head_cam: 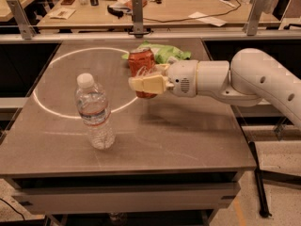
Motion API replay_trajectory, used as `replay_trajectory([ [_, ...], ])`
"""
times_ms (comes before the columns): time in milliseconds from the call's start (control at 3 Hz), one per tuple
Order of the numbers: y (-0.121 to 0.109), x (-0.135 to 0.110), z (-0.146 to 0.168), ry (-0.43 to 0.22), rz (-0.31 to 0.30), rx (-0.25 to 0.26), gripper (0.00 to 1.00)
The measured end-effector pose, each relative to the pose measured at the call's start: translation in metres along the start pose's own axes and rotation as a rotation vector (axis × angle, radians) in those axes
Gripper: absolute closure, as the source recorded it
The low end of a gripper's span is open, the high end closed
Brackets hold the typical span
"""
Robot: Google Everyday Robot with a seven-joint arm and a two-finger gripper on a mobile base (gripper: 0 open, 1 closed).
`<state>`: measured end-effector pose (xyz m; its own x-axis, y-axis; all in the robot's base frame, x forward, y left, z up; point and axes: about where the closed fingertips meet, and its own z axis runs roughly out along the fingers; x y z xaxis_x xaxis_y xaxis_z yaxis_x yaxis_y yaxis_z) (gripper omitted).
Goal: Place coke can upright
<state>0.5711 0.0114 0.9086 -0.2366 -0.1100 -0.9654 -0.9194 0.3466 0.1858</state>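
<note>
The grey table (197,140) carries an upright water bottle (95,112) near its front edge and a green chip bag (165,52) at its far edge. Over its middle, the gripper (142,80) clasps the coke can (141,60).

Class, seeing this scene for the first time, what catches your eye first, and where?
The white arm reaching in from the right, its gripper clamped on the upright red coke can in the centre. Then the clear water bottle standing front left, and a green chip bag behind the can.
</note>
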Motion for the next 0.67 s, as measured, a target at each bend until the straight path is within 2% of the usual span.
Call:
replay_trajectory([
  [667, 0.0014, 0.0137, -0.0033, -0.12, -0.102, -0.017, 1.0],
])
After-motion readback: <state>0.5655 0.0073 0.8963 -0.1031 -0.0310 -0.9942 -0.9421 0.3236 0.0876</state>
